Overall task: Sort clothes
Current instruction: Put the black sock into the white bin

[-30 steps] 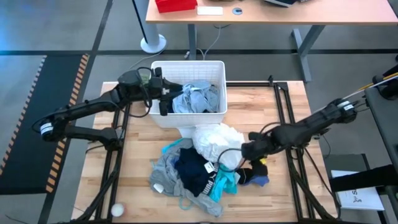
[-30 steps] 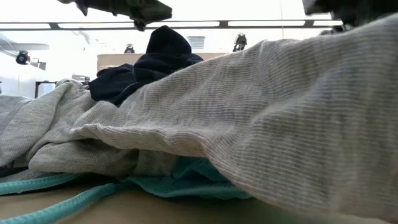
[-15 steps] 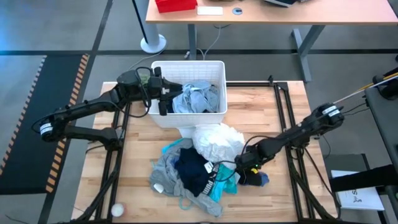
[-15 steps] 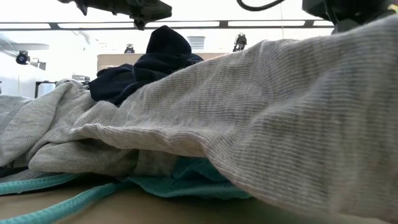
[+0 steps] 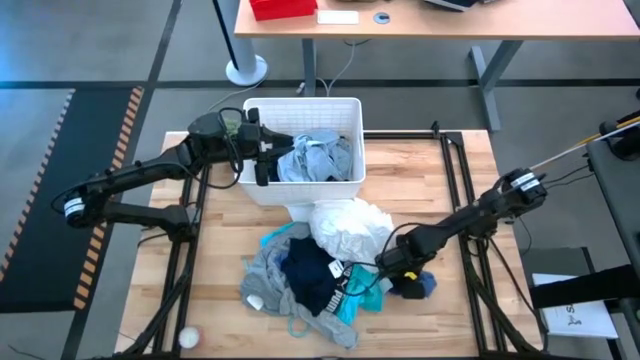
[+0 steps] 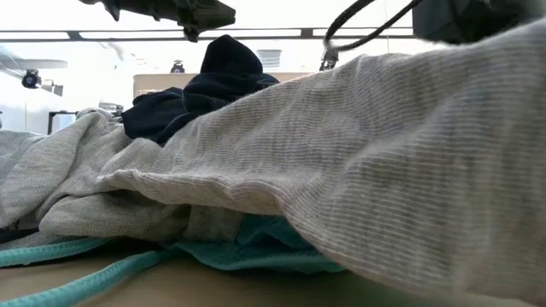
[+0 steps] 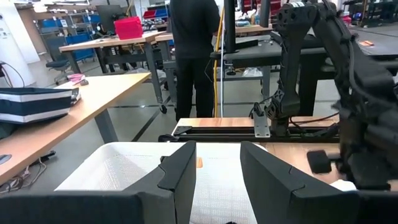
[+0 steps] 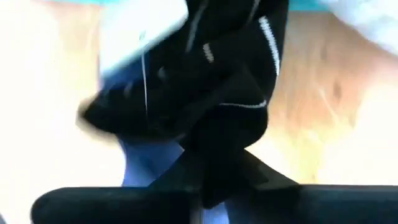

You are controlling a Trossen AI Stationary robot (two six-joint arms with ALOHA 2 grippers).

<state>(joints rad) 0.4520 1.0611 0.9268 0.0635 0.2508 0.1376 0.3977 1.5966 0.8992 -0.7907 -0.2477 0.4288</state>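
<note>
Black sock (image 8: pixel 217 106) pinched between right gripper (image 5: pixel 390 272) fingers, beside clothes pile (image 5: pixel 315 265).

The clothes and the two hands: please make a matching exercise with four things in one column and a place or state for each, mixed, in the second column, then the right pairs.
Things:
1. white bin
2. black sock
3. left hand
4. white garment

Places or states:
a. pinched in the shut right hand
b. at the bin's left wall
c. on top of the pile, nearest the bin
d. holds light blue-grey clothes

Pairs: 1-d, 2-a, 3-b, 4-c
</note>
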